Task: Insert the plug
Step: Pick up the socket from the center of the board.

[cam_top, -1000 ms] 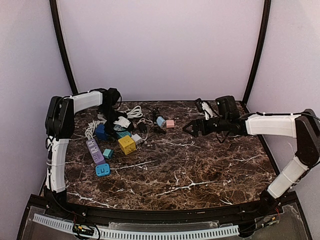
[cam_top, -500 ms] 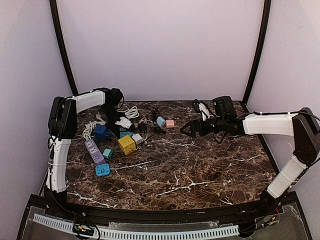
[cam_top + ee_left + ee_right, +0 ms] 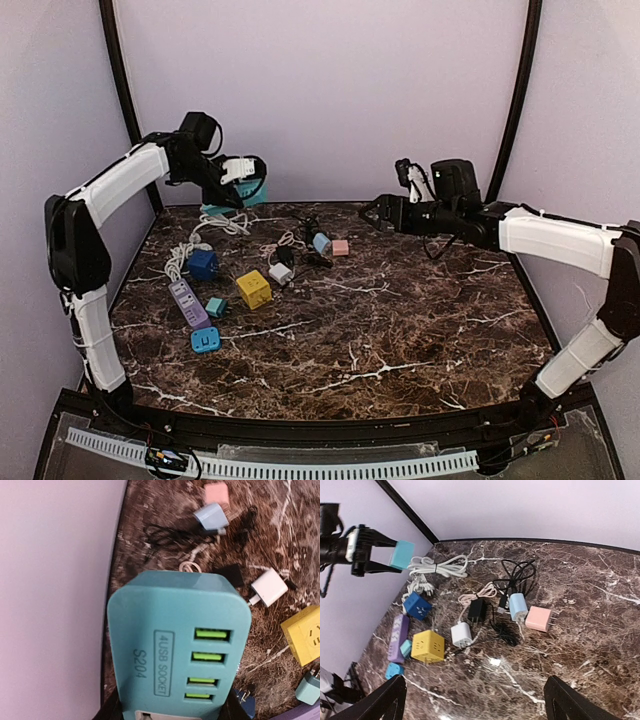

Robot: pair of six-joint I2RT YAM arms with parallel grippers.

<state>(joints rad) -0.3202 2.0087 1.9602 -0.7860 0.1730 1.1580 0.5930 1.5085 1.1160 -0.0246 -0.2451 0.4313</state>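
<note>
Top view: I'm now holding the teal socket up off the desk w/ my left fingers, over the far-left corner. A sec ago that arm was down in the pile by the blue cube. The socket's white cord is trailing down to the desk. My right fingers are spread wide + empty, and have lifted and pulled back toward the far wall.

Left wrist: the socket is filling the view, 4 green USB ports facing the cam. It's gripped at its near end, and the dark fingertips are showing on both sides of it at the bottom edge. White charger + yellow cube are lying below on the desk.

Right wrist: I'm looking down past my wide fingers at the socket, pinched aloft at far left. Black plug w/ its cable is lying mid-desk, just beside the white charger.

Meaning, prob: the receiving part is picked + presented, but no plug is taken yet. Can't tell which plug is meant. My right side's free for that.
</note>
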